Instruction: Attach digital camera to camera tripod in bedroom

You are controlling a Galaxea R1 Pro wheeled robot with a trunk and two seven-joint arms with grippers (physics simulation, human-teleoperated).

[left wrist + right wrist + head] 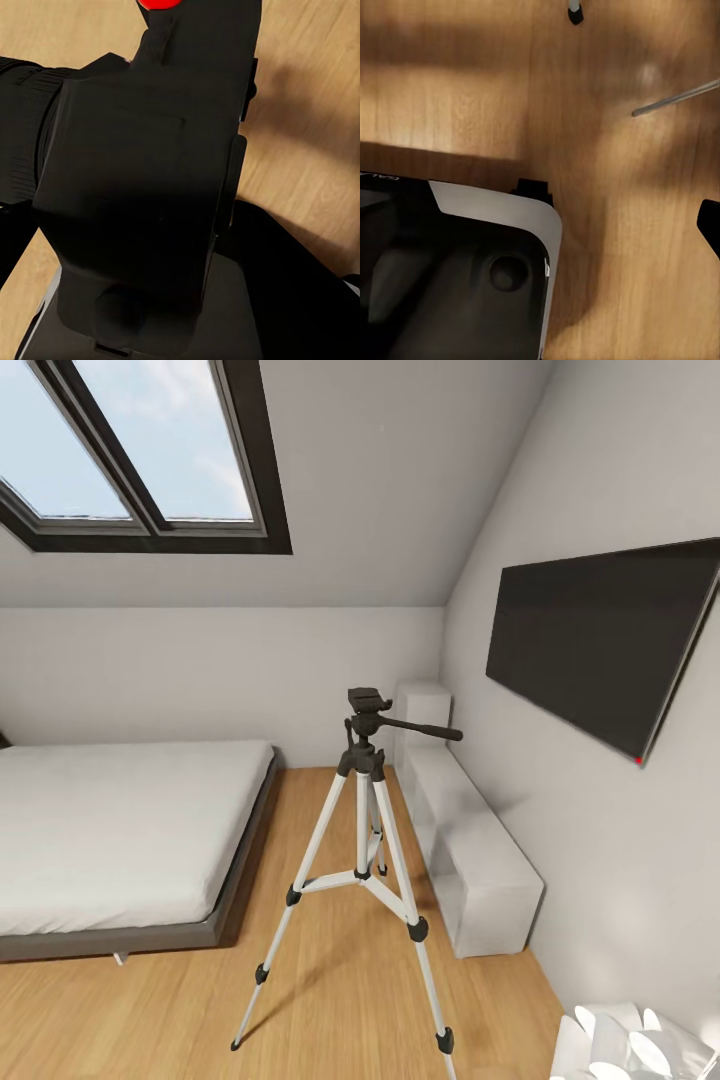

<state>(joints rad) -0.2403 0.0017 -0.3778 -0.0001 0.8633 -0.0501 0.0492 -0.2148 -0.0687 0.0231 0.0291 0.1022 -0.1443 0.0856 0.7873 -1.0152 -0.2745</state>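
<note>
The camera tripod (363,830) stands on the wooden floor in the middle of the head view, its silver-white legs spread. Its black head (367,703) is bare on top, and the pan handle (428,730) points right. Very close in the left wrist view, the black digital camera (142,187) hangs above the floor, with its red button (159,3) at the frame edge and its ribbed lens (22,135) to one side. My left gripper is shut on it, its black fingers showing on both sides. A dark fingertip (711,225) of my right gripper shows over the floor, with nothing held.
A grey-framed white bed (120,830) lies left of the tripod. A low white cabinet (470,850) runs along the right wall under the black TV (600,640). A white petal lamp (620,1045) sits at the near right. My base (457,277) is over the floor.
</note>
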